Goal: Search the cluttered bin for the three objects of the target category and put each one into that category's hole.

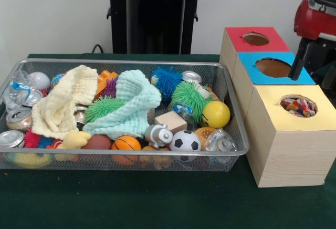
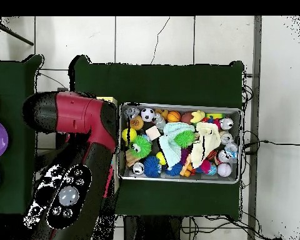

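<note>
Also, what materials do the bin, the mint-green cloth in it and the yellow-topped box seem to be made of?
The bin looks like silver metal wire mesh: you see through its shiny walls. The mint-green cloth seems soft woven fabric, matte, with a crinkled texture and loose folds. The yellow-topped box looks like pale unfinished wood, with visible grain; its top may be paper or paint.

Polka-dot cloths [image 1: 297,106] lie in hole [image 1: 298,105], right of bin [image 1: 239,134].

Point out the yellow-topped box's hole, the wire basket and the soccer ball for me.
yellow-topped box's hole [image 1: 298,106], front view, on the dotted cloth showing inside it.
wire basket [image 1: 239,134], front view, its right mesh wall.
soccer ball [image 1: 185,141], front view, its middle.
</note>
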